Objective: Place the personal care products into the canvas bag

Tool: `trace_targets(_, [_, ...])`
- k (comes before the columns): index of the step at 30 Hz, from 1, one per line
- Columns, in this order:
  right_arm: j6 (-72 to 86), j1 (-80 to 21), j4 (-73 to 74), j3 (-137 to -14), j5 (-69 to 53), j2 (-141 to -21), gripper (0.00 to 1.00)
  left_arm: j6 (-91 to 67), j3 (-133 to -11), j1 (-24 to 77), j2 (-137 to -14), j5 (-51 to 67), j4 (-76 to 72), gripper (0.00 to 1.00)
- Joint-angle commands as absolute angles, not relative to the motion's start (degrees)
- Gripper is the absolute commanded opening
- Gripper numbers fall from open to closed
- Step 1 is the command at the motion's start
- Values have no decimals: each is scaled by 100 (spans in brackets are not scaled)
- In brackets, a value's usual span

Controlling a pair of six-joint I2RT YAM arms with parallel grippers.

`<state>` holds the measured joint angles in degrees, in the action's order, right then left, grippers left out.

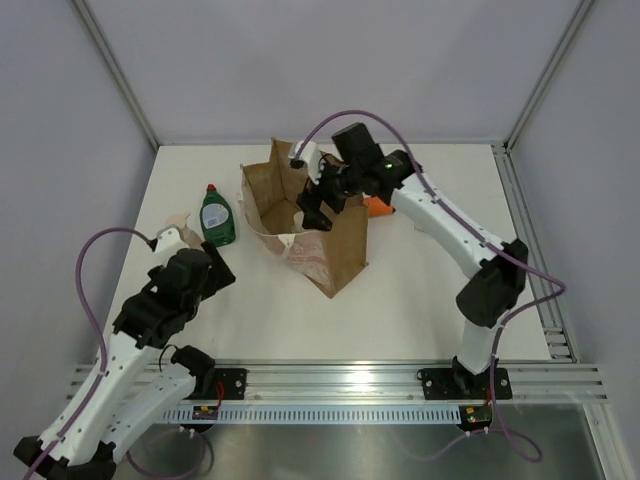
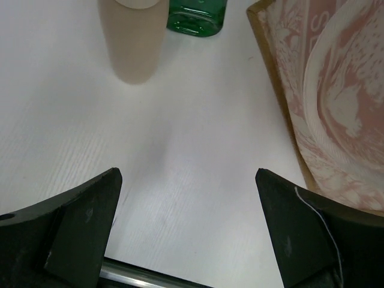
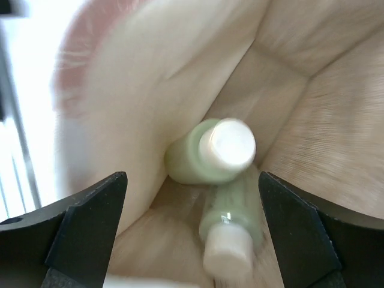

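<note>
The canvas bag point(image 1: 335, 255) stands open in the middle of the table. My right gripper point(image 1: 313, 210) is open and empty in its mouth. In the right wrist view the right gripper point(image 3: 193, 180) hangs over two pale green bottles with cream caps, one point(image 3: 192, 162) leaning on the other point(image 3: 237, 207), both on the bag floor. The green red-capped bottle point(image 1: 217, 216) stands left of the bag. The orange bottle point(image 1: 377, 207) lies just right of the bag, partly hidden by my right arm. My left gripper point(image 2: 187, 177) is open and empty over bare table. A pale beige tube-like item point(image 2: 135, 45) lies ahead of it, beside the green bottle point(image 2: 197, 15).
The bag's reddish-patterned side point(image 2: 336, 90) is close on the right of my left gripper. An aluminium rail point(image 1: 340, 378) runs along the near table edge. Enclosure walls stand at the back and both sides. Purple cables loop off both arms.
</note>
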<state>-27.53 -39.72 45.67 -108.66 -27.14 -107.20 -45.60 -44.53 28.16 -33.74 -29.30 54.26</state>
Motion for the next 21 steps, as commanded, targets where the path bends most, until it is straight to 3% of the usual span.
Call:
trace_targets(1, [-3085,-3360,5044,-11075,-3916,-9590,99,-4404,-4983,2813,-3937,-3716,5458,99])
trace_targets(5, [-3041,-2559,5019,-10443,-4963,-8581,99,-3983,-5115,2795,-4253,-4297,5240,99])
trace_targets(9, [-3269,-2198,5089,-9547,-5106,-7719,100,-3403,-5124,2427,-4631,-4333,4801,99])
trace_targets(16, [-3603,-1574,4888,-7027,-5905,-6189,99,-2303,-5071,1197,-5571,-2974,3710,99])
trace_targets(21, [-3656,-1047,4299,-5917,-6529,-5257,99,-2066,-5317,546,-6440,-1997,3217,99])
